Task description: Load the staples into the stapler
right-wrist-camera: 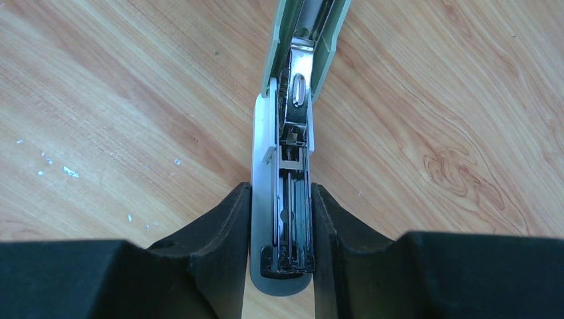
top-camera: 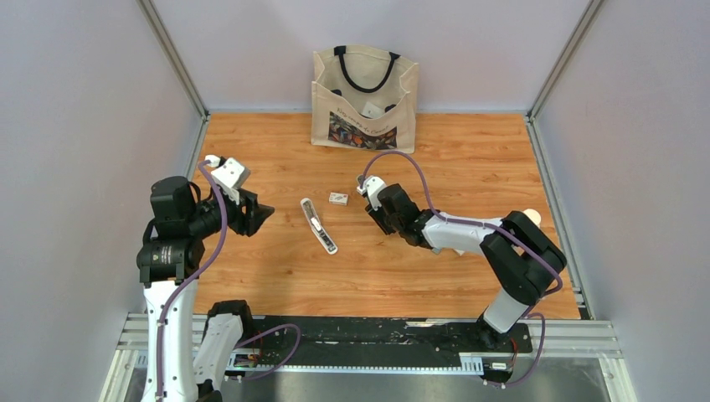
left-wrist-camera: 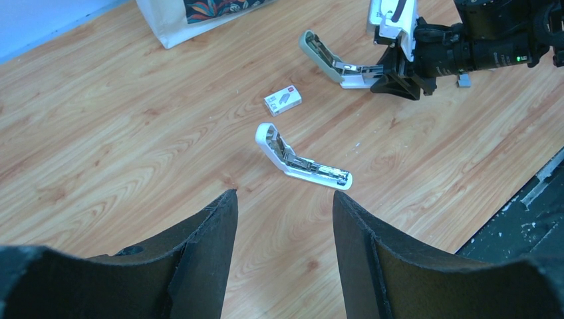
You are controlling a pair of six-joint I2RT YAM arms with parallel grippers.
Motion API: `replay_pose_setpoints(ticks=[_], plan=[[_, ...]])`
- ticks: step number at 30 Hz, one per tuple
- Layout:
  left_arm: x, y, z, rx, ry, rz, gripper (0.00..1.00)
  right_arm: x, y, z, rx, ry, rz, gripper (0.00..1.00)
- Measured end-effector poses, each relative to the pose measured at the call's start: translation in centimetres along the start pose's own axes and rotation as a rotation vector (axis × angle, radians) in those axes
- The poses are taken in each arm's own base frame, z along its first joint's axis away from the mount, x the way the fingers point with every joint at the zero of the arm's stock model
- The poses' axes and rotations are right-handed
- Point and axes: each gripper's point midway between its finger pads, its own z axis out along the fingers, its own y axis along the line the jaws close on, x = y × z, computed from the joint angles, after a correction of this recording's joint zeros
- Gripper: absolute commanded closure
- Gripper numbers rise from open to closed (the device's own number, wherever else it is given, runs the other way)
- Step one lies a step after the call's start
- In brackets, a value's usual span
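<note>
Right gripper (right-wrist-camera: 281,199) closed tight on the opened green stapler (left-wrist-camera: 326,58); left gripper (left-wrist-camera: 284,196) spread wide and empty, over the table (top-camera: 469,167).
Stapler sits mid-table just past the small box (top-camera: 338,198). Its long axis runs straight out from the right gripper, lid end away, magazine channel up; the wrist hides it in the top view. Box has a red label, print unreadable. Tote bag (top-camera: 364,96) lettering is too small to read. White stapler (top-camera: 319,225) lies open on a diagonal. Small grey piece (left-wrist-camera: 463,80) beside the right arm, unidentifiable.
</note>
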Motion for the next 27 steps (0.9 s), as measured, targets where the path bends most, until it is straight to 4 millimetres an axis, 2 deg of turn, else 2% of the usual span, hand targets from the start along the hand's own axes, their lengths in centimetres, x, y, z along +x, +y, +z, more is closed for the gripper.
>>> replay_pose_setpoints(ticks=[7,14,24,27], plan=[[0.0,0.0,0.0,0.000,0.001,-0.001,0.37,0.1,0.1,0.8,0.004,0.019,0.001,1.00],[0.2,0.0,0.2,0.002,0.003,-0.003,0.38,1.2,0.3,1.4,0.000,0.059,-0.001,1.00],[0.4,0.1,0.2,0.002,0.005,-0.005,0.38,0.9,0.6,1.6,-0.013,0.067,0.006,1.00],[0.4,0.1,0.2,0.002,0.005,-0.006,0.38,0.8,0.8,1.7,-0.017,0.072,0.001,0.96]])
